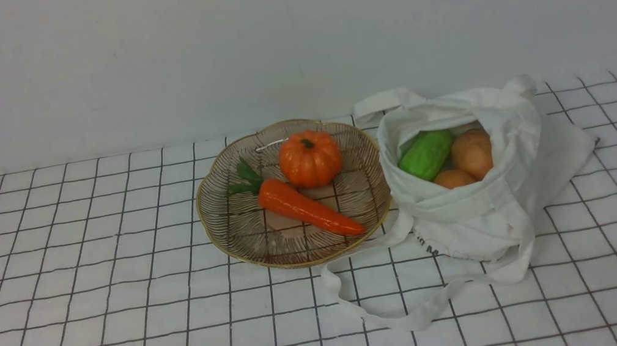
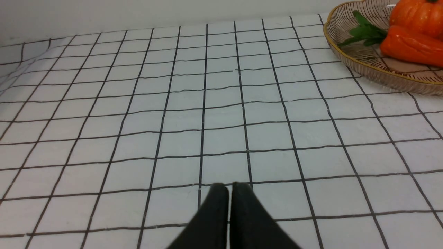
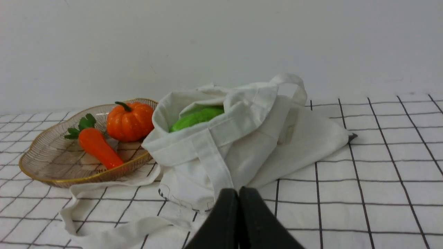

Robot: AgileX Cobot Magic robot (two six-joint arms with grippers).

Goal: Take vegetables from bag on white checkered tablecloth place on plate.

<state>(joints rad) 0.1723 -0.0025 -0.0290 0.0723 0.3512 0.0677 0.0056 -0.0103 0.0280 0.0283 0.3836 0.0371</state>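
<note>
The white checkered tablecloth [image 1: 81, 264] runs back to a plain pale wall [image 1: 286, 34], meeting it in a straight line just behind the plate and bag. Left of the plate, and across the near side, lies a broad stretch of gridded cloth. The cloth is slightly rippled, so the dark lines waver.

The plate [image 1: 229, 229] sits near the middle, a brownish ribbed glass dish with a scalloped gold rim. On it rest a ribbed orange pumpkin [image 1: 310, 158] with a green stem and a glossy carrot [image 1: 308, 209], which lies slantwise with its leaves toward the left and its tip toward the near right rim.

Just right of the plate slumps the white cloth bag [image 1: 476, 214], pressed against the plate's rim with its mouth open toward the camera. Inside it show a green gourd [image 1: 426, 155] and two tan potatoes [image 1: 472, 153]. One long strap [image 1: 412, 320] loops out over the near cloth, and small dark print marks the lower edge.

Neither arm shows in the front view. In the wrist views, the left gripper [image 2: 228, 190] hangs over open cloth with its jaws together and holding nothing, while the right gripper [image 3: 238, 193] is likewise closed and empty, near the bag's front.
</note>
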